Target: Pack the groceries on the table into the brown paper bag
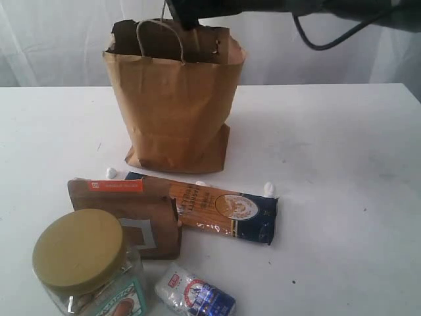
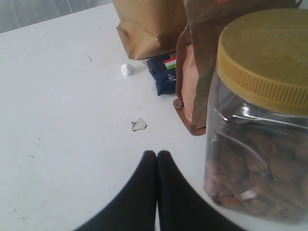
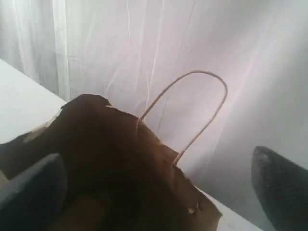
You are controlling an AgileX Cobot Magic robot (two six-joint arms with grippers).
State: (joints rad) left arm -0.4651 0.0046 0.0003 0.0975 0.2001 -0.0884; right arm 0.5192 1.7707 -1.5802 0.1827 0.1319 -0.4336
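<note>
The right gripper (image 3: 156, 166) hangs just above the mouth of the brown paper bag (image 1: 174, 108), its fingers (image 3: 281, 190) set wide apart with nothing between them. The left gripper (image 2: 156, 156) is low over the tabletop (image 1: 342, 164) in front of the bag, fingers pressed together on nothing, just beside the gold-lidded jar (image 1: 82, 263).

The tabletop is plain white and faintly scuffed (a few white crumbs (image 1: 268, 188) lie near the bag's foot). Its far edge runs behind the bag, where a pale curtain (image 1: 52, 39) closes off the room. The widest bare stretch lies to the right of the bag.

The bag stands upright, mouth open upward and torn at the rim, with a loop handle (image 1: 160, 36) rising from it. In front of it the spaghetti pack (image 1: 223, 210) lies flat, its long axis running across the bag's face. The brown pouch (image 1: 131, 217) stands upright in front of the pack's left end. Farther out from the bag, the jar stands upright, lid up, with the small white-blue packet (image 1: 194, 296) just to its right.
</note>
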